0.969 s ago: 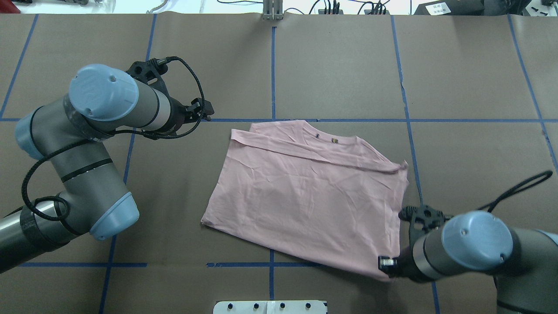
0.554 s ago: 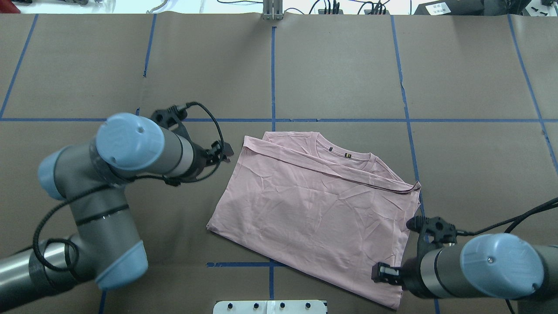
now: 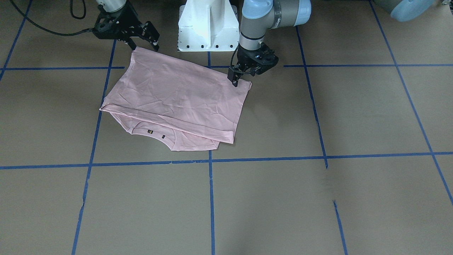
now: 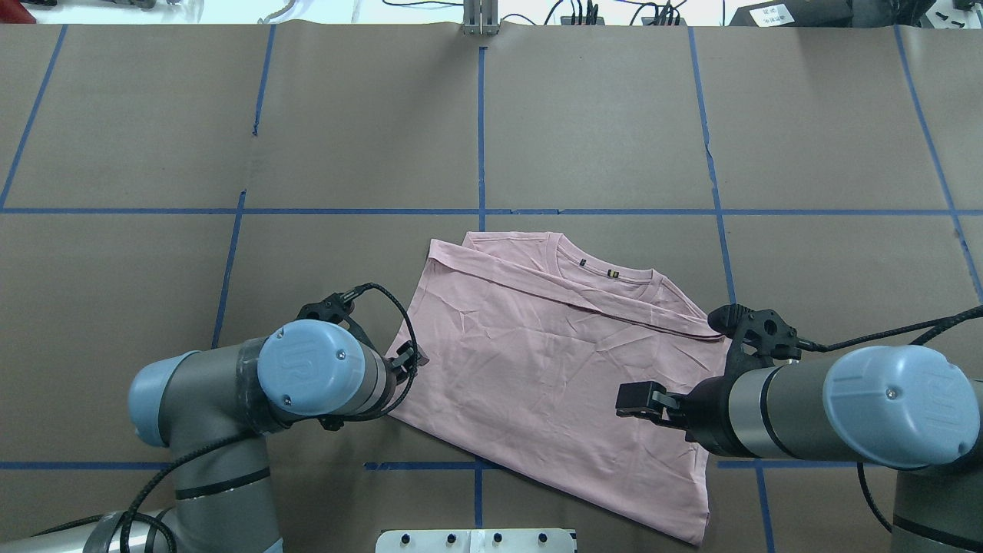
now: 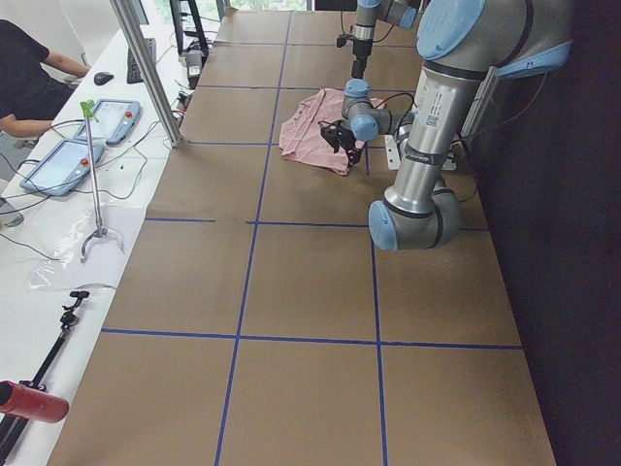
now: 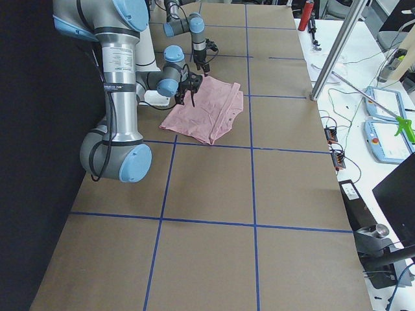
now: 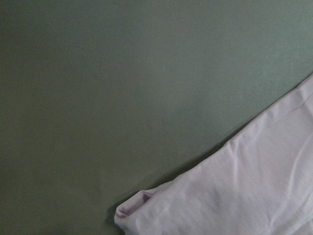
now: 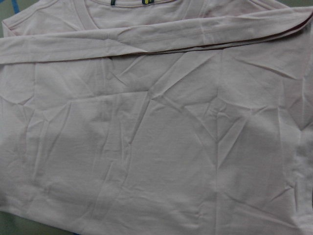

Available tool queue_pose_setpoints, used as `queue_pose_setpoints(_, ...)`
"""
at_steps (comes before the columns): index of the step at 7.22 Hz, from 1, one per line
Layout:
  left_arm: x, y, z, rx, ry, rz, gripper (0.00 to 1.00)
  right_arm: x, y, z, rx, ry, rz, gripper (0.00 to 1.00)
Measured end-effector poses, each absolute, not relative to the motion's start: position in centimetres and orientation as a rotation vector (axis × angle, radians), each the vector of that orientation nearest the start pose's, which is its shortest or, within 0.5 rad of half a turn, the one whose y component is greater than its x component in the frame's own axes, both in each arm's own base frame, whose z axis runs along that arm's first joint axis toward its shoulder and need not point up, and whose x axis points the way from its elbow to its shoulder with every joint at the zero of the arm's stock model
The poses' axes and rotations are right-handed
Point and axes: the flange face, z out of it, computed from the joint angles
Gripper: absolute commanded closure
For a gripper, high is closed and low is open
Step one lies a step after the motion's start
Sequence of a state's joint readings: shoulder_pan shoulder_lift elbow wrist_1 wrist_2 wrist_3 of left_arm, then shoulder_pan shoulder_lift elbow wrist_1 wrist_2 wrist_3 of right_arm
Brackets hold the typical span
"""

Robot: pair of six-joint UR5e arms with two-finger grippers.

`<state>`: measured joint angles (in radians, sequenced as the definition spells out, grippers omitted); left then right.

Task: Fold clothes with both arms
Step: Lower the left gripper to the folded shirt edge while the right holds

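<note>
Brown table, folded pink T-shirt, right gripper apart, left gripper apart

Left claw mostly hidden behind left arm

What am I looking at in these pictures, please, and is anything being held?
This is a robot with a left arm and a right arm, each ending in a gripper, at a brown table. One picture looks down from behind the robot, one faces it, two look from the table's ends, and two come from wrist cameras. A partly folded pink T-shirt lies on the table. The right gripper is open over the shirt's edge. The left gripper is at another corner, also open. Nothing is plainly held.
</note>
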<state>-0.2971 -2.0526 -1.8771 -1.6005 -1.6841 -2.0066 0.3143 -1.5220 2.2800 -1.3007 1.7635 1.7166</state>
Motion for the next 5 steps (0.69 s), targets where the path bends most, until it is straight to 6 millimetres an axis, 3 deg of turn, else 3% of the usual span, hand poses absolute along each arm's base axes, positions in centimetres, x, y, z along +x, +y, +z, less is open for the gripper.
queue_pose_setpoints(4, 56.4, -28.9, 27.0, -0.158, 0.789, -0.647, 0.19, -38.3, -25.0, 28.0, -0.081, -1.046, 0.328, 0.0)
queue_pose_setpoints(5, 56.5, -29.0, 27.3, -0.152, 0.783, -0.65, 0.25, -38.3, -25.0, 28.0, -0.081, -1.046, 0.328, 0.0)
